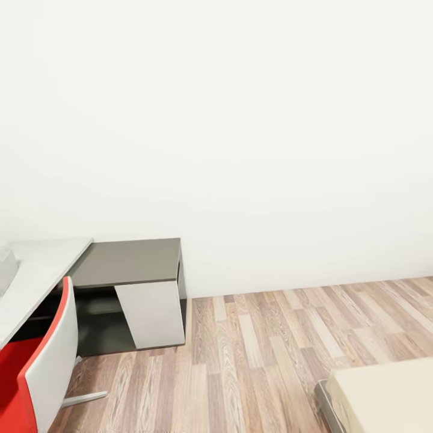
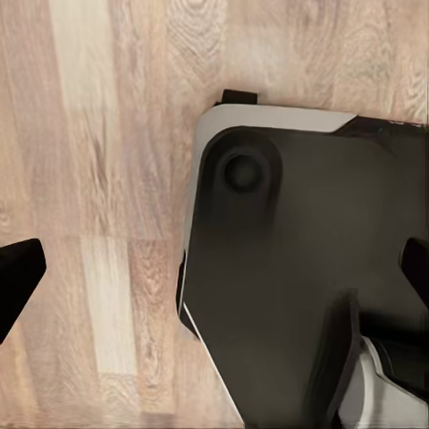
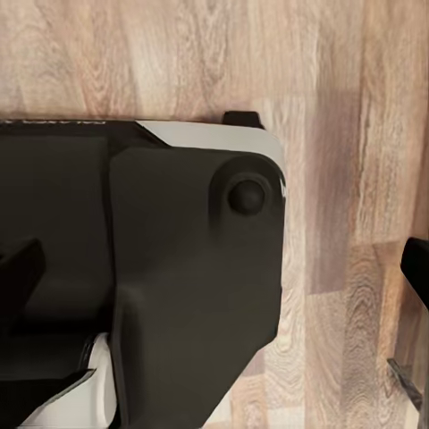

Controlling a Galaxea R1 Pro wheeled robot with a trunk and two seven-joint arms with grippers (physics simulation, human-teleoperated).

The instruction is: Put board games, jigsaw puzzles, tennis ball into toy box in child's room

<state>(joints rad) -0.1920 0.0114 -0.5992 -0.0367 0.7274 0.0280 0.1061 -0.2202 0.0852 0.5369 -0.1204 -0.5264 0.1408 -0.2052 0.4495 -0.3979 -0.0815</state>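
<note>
Between the wide-spread black fingers [image 2: 18, 277] of the left gripper [image 2: 214, 277] lie bare wood-plank floor [image 2: 98, 134] on one side and the robot's dark, white-edged base [image 2: 295, 268] on the other. The right gripper [image 3: 219, 277] has the same: base [image 3: 161, 268] toward one fingertip [image 3: 18, 277], open floor [image 3: 349, 134] toward the other. Ahead, a red-and-white chair [image 1: 42, 361], the low dark grey desk section [image 1: 129, 261] and the beige bed corner [image 1: 385, 397] border open floor [image 1: 258, 355].

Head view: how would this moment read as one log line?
phase: in transit | desk left | bed right | left gripper open | right gripper open | toys: unseen
</note>
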